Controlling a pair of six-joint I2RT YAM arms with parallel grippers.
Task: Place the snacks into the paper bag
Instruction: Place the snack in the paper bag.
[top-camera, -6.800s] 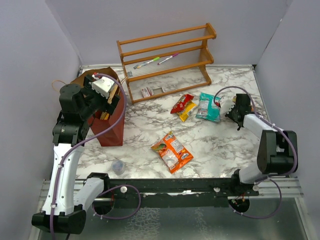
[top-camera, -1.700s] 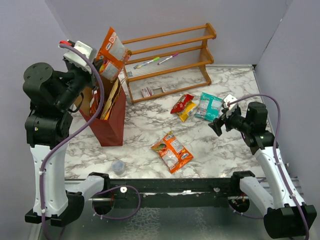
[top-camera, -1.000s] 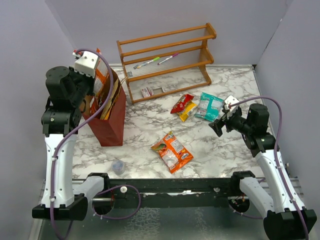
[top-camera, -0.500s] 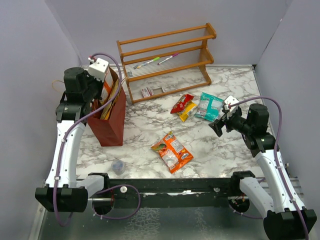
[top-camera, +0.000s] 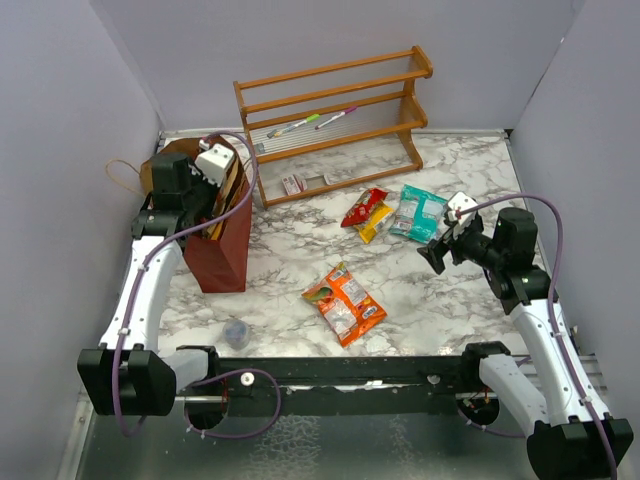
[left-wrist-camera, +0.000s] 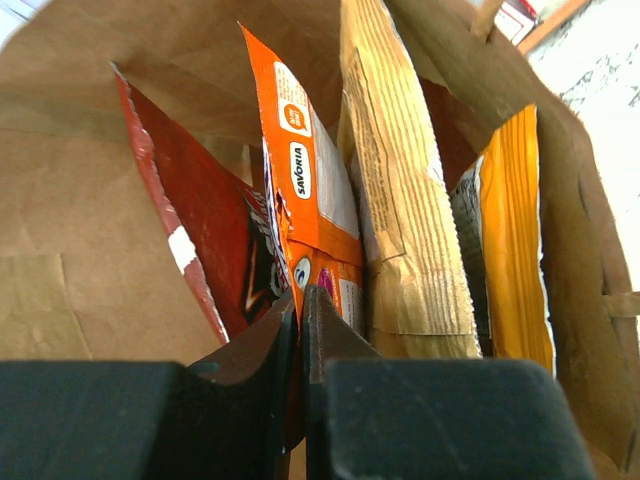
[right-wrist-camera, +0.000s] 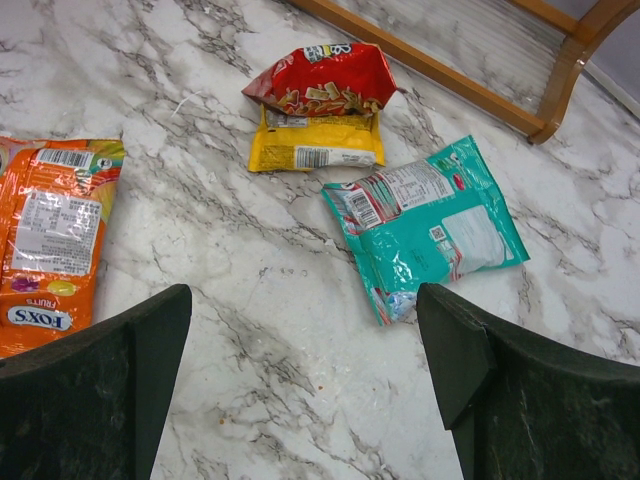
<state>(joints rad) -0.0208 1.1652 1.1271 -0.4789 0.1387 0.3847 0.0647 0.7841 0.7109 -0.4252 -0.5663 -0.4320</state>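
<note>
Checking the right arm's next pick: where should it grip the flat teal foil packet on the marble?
Probably take the teal foil packet by its crumpled near corner, from straight above: it lies flat, so only that puckered edge offers a pinch. The open right gripper hovers just short of it.

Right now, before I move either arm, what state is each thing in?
Paper bag: upright, open, packets standing inside.
Left gripper: down inside the bag, shut on the orange packet.
Right gripper: open, empty, above the table.
Teal packet: flat on the table.
Red packet: lying partly over the yellow packet.
Fox's packet: flat on the table.
</note>
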